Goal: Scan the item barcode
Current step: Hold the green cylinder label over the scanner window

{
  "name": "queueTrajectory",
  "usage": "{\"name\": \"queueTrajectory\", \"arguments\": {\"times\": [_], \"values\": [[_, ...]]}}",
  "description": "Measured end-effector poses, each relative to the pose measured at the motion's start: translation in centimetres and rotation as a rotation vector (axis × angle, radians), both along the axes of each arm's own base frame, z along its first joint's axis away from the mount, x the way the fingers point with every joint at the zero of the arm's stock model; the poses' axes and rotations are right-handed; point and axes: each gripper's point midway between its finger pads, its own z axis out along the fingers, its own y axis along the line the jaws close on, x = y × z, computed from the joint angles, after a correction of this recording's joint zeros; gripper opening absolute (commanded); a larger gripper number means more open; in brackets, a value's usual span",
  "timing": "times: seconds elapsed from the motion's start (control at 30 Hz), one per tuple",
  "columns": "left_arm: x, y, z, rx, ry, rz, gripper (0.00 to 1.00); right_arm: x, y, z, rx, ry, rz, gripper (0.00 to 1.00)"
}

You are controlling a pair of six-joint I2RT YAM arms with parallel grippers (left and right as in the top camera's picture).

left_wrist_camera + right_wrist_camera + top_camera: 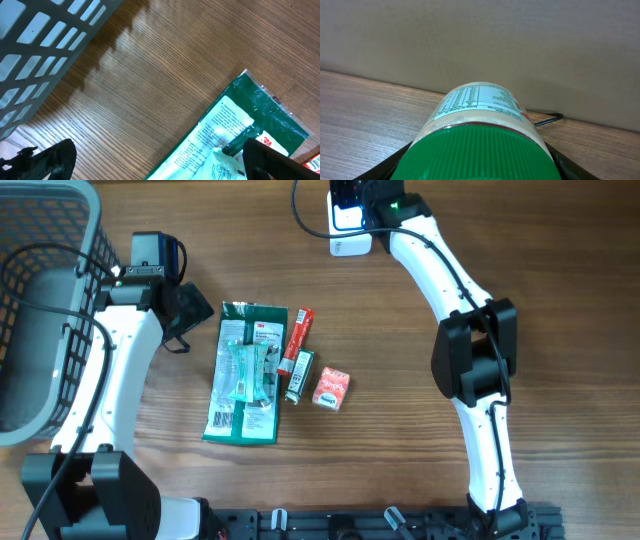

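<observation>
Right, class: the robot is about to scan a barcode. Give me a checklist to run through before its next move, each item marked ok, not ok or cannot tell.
1. Green-lidded jar held in the right gripper, a finger on each side: ok.
2. Right gripper at the white lit device on the table's far edge: ok.
3. Barcode turned towards that device: cannot tell; only the nutrition table shows on the label.
4. Left gripper open and empty, at the corner of the green 3M packet: ok.
5. Small red box lying well away from the right gripper: ok.
</observation>
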Motion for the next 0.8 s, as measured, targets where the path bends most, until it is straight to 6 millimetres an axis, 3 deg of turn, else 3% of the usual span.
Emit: {"name": "queueTrajectory", "arguments": {"times": [0.33,0.8], "values": [[0.0,0.0,0.0,0.0,0.0,0.0,1.0,-0.6,-0.2,-2.7,-0.03,0.036,0.01,0.04],[0.0,0.0,0.0,0.0,0.0,0.0,1.0,-0.2,-0.1,-2.2,-0.022,0.007,0.011,0.04]]}}
